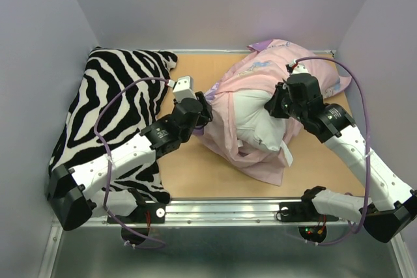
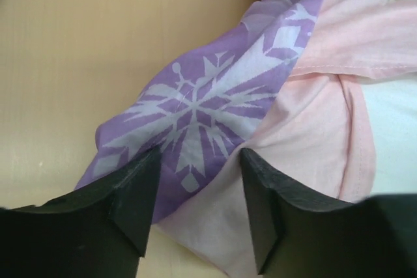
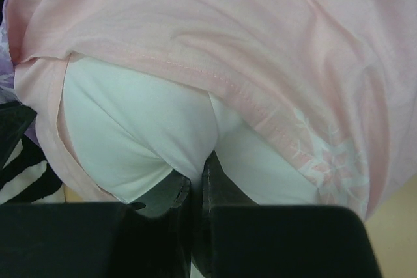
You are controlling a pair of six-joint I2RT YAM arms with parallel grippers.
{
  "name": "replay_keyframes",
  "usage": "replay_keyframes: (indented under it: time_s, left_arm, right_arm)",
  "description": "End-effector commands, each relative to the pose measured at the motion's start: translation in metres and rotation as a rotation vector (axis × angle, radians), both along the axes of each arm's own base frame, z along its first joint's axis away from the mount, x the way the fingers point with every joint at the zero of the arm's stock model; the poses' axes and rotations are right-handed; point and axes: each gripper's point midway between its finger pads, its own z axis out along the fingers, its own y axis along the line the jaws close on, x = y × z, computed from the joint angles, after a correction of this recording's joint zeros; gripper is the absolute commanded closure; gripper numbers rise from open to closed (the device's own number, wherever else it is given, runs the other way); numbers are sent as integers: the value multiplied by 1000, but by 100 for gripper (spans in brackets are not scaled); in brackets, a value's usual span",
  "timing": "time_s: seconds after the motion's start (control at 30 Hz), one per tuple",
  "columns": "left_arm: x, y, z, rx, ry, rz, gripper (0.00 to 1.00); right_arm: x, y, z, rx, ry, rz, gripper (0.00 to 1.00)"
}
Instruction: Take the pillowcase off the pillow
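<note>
The pink-purple pillowcase [image 1: 242, 77] lies bunched at the middle right of the table, pale pink inside facing out. The white pillow [image 1: 255, 120] bulges out of its near opening. My right gripper [image 1: 274, 106] is shut, pinching a fold of the pillow [image 3: 130, 122] just below the pillowcase hem [image 3: 228, 24]. My left gripper [image 1: 207, 110] is at the case's left edge. Its jaws stand open, with the purple snowflake fabric of the pillowcase [image 2: 195, 102] running between the fingers [image 2: 133, 193].
A black-and-white zebra cushion [image 1: 111, 96] fills the table's left side, under the left arm. Lilac walls close in the left, back and right. A metal rail [image 1: 228, 209] runs along the near edge, with bare wooden tabletop [image 1: 195, 174] in front of the case.
</note>
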Motion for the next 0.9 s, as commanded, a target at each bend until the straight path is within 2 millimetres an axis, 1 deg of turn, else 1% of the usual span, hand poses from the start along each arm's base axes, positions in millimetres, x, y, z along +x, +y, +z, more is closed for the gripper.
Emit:
replay_keyframes:
  time_s: [0.0, 0.03, 0.07, 0.13, 0.17, 0.2, 0.23, 0.27, 0.33, 0.37, 0.4, 0.43, 0.47, 0.5, 0.53, 0.57, 0.6, 0.67, 0.7, 0.77, 0.8, 0.83, 0.87]
  left_arm:
    - [13, 2, 27, -31, -80, -26, 54]
    - [18, 8, 26, -30, -77, -9, 62]
    - [20, 10, 23, -25, -71, -6, 78]
    - [29, 22, 18, -24, -56, 30, 93]
    - [32, 29, 15, -19, -47, 55, 99]
    - [35, 36, 12, -28, -38, 80, 100]
    - [43, 50, 9, -31, -30, 127, 100]
    - [45, 57, 3, -31, -19, 144, 100]
    - [49, 56, 3, -74, -13, 128, 100]
    - [47, 56, 2, -80, -12, 117, 100]
    - [47, 46, 14, -120, -49, 69, 100]
    - [46, 43, 18, -128, -63, 49, 99]
    - [44, 41, 24, -132, -78, 34, 87]
    - [41, 36, 27, -131, -79, -3, 80]
    - [37, 35, 38, -132, -102, -17, 61]
    - [30, 31, 42, -127, -110, -29, 52]
    - [26, 30, 49, -126, -126, -36, 47]
    - [13, 28, 61, -116, -146, -51, 40]
    - [10, 26, 65, -112, -154, -55, 40]
    - [5, 25, 65, -79, -146, -56, 39]
    - [2, 21, 66, -79, -146, -68, 39]
    - [-2, 13, 63, -62, -139, -93, 39]
    - [-4, 7, 68, -59, -144, -104, 39]
  right_arm:
    - [13, 1, 54, 105, -173, -31, 99]
    - [13, 1, 55, 104, -177, -33, 99]
    - [13, 1, 58, 109, -181, -32, 99]
    - [11, 0, 63, 113, -189, -32, 100]
    - [11, -1, 66, 113, -194, -36, 99]
    - [10, -3, 67, 110, -196, -41, 100]
    - [9, -7, 70, 108, -206, -56, 99]
    - [8, -9, 74, 110, -216, -63, 99]
    - [8, -12, 78, 103, -225, -70, 100]
    - [7, -12, 78, 97, -221, -70, 100]
    - [8, -11, 76, 93, -214, -65, 99]
    - [8, -9, 75, 93, -209, -59, 99]
    - [8, -8, 72, 93, -200, -51, 99]
    - [8, -7, 70, 94, -195, -48, 99]
    - [8, -6, 68, 94, -190, -46, 100]
    - [8, -6, 67, 91, -187, -44, 99]
    - [9, -5, 65, 90, -181, -43, 99]
    - [9, -4, 65, 92, -182, -40, 100]
    - [10, -3, 65, 93, -180, -38, 100]
    - [10, -1, 67, 99, -181, -29, 100]
    - [10, -1, 67, 99, -181, -28, 100]
    - [11, -1, 67, 99, -181, -28, 100]
    - [11, -1, 68, 100, -184, -29, 99]
